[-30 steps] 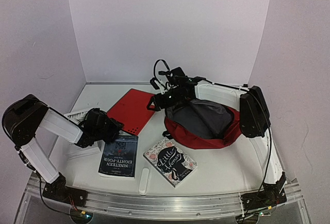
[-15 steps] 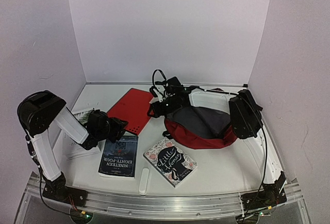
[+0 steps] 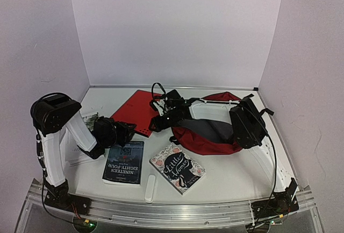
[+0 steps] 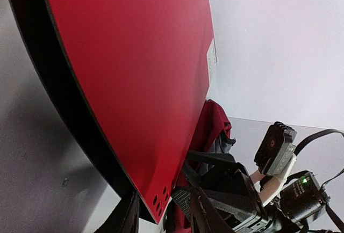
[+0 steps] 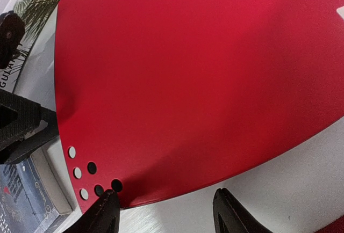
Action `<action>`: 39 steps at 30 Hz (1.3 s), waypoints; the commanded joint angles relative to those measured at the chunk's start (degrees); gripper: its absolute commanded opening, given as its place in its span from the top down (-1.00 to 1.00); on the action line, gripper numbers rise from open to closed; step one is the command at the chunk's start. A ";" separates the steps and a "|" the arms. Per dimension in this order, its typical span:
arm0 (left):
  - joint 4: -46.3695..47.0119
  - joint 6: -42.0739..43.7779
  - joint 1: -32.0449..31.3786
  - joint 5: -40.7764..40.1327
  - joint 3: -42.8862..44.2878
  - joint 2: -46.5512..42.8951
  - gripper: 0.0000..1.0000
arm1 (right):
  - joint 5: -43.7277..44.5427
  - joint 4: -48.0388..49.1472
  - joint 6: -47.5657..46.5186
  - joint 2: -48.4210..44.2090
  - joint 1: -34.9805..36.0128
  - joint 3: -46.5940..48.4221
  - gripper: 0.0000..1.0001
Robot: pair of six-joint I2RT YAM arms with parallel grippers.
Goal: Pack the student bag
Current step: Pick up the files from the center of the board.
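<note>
One dark red backpack [image 3: 200, 145] out there, one bright red folder [image 3: 135, 113], two books, Nineteen Eighty-Four [image 3: 123, 163] and Little Women [image 3: 177, 168], one white booklet [image 3: 79, 157], one slim white bar [image 3: 150, 188]

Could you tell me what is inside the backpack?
Only grey lining shows inside the backpack; the right arm crosses over it, hiding the rest, so contents are unclear.

The red folder [image 4: 134, 72] fills most of the view above the grey bench [image 4: 37, 158]. Its punched corner sits between the parted fingers [image 4: 128, 217] of the left gripper [image 4: 165, 221]. Just beyond are the dark red student bag [image 4: 212, 128] and the right arm [image 4: 274, 148].
</note>
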 commanded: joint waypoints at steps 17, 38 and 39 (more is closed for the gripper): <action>-11.57 1.85 2.15 2.76 12.55 8.58 0.41 | 1.04 1.06 -0.75 2.22 1.41 1.26 -0.19; -24.79 5.03 4.98 4.82 25.64 13.00 0.98 | 2.04 1.03 -1.74 -4.36 1.40 -3.63 -0.24; -24.25 5.47 5.07 4.87 25.73 12.53 1.00 | 1.94 1.03 -1.71 -5.22 1.36 -3.92 -0.26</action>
